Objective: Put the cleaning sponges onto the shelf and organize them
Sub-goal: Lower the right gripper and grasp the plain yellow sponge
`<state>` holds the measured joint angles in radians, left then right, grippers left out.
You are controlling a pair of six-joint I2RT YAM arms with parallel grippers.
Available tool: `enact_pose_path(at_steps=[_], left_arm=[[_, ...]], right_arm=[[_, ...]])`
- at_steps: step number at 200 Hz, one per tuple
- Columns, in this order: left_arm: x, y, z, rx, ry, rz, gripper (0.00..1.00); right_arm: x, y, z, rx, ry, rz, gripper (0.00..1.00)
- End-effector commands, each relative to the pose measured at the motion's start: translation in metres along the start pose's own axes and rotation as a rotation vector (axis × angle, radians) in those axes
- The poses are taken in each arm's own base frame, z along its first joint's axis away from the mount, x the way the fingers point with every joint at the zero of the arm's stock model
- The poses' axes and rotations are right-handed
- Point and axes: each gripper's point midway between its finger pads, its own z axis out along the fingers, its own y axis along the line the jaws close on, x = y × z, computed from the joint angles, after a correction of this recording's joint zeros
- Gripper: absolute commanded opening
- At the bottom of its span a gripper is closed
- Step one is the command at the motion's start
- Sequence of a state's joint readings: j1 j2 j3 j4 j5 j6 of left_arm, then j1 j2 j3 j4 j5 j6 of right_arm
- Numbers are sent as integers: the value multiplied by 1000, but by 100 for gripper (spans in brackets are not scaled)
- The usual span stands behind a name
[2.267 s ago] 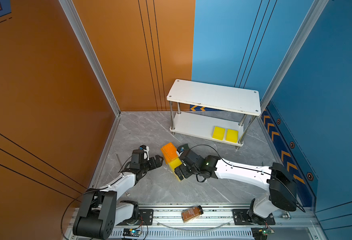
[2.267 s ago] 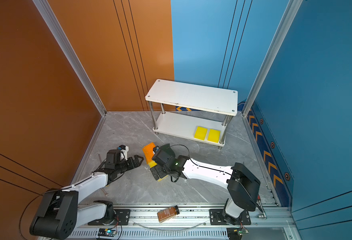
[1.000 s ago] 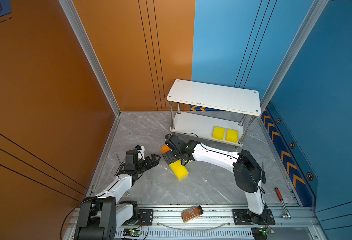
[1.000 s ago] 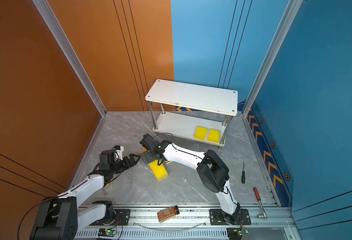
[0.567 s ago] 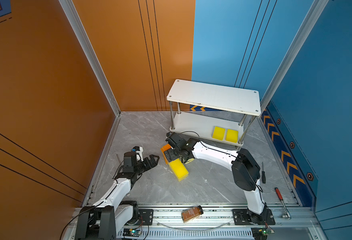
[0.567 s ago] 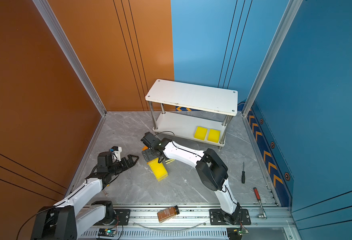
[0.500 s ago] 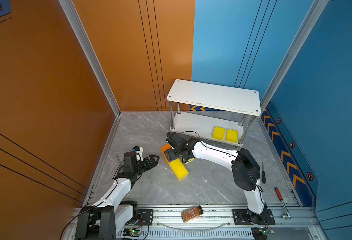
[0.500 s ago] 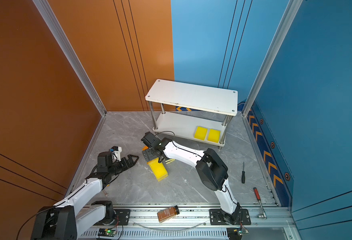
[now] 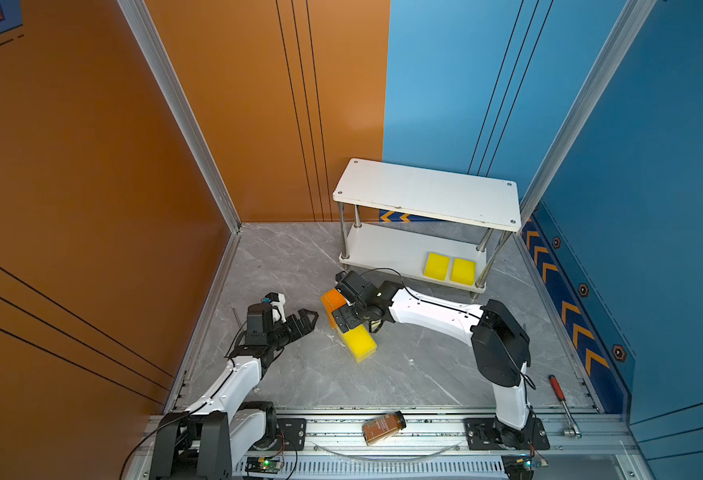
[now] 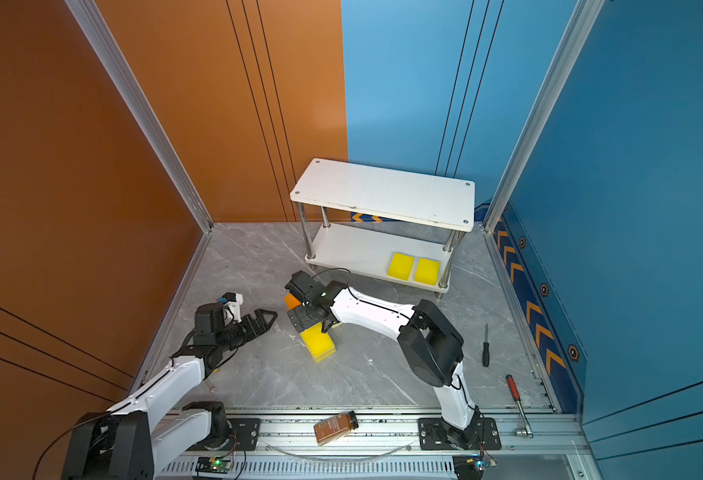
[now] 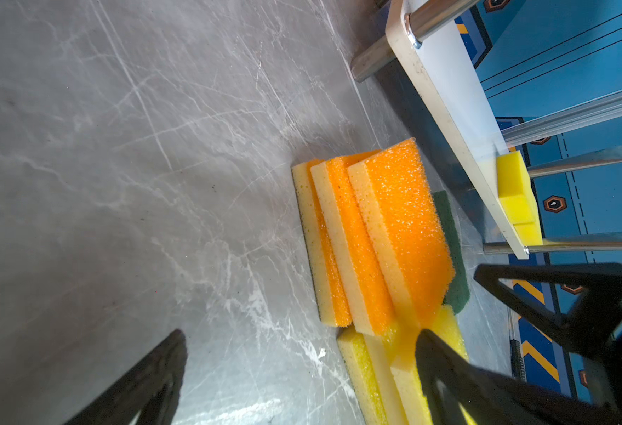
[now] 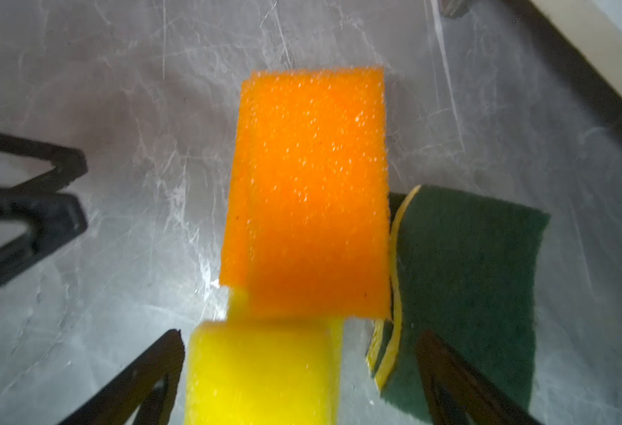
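Observation:
The white two-tier shelf (image 9: pixel 427 195) (image 10: pixel 383 193) stands at the back right with two yellow sponges (image 9: pixel 437 264) (image 9: pixel 462 271) side by side on its lower board. On the floor in front lies a pile: stacked orange-topped sponges (image 11: pixel 394 235) (image 12: pixel 309 195), yellow sponges (image 9: pixel 360 340) (image 12: pixel 261 371) and a green-topped sponge (image 12: pixel 467 276). My right gripper (image 9: pixel 347 305) (image 12: pixel 300 338) hovers over the pile, open, its fingers straddling a yellow sponge without gripping it. My left gripper (image 9: pixel 306 318) (image 11: pixel 302 335) is open and empty just left of the pile.
A brown bottle (image 9: pixel 384 427) lies on the front rail. A black screwdriver (image 10: pixel 485 345) and a red-handled wrench (image 9: pixel 559 392) lie on the floor at the right. Orange and blue walls close in the marble floor on three sides.
My right gripper has moved from the pile's near right side to above it, covering most of the orange sponge, and its elbow has risen. The left gripper has barely shifted.

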<state>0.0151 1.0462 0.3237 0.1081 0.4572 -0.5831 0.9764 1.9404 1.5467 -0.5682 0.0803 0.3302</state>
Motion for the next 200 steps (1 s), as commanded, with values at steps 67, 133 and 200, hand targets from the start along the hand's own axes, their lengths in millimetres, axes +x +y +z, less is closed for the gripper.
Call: enact_pose_path(at_steps=[67, 133, 200], left_arm=[[3, -9, 7, 40, 12, -16, 98], [8, -9, 11, 39, 27, -12, 98], [10, -5, 11, 27, 28, -15, 98]], right_arm=[[57, 13, -49, 39, 75, -51, 99], [72, 11, -38, 82, 111, -59, 99], [79, 16, -21, 74, 155, -69, 97]])
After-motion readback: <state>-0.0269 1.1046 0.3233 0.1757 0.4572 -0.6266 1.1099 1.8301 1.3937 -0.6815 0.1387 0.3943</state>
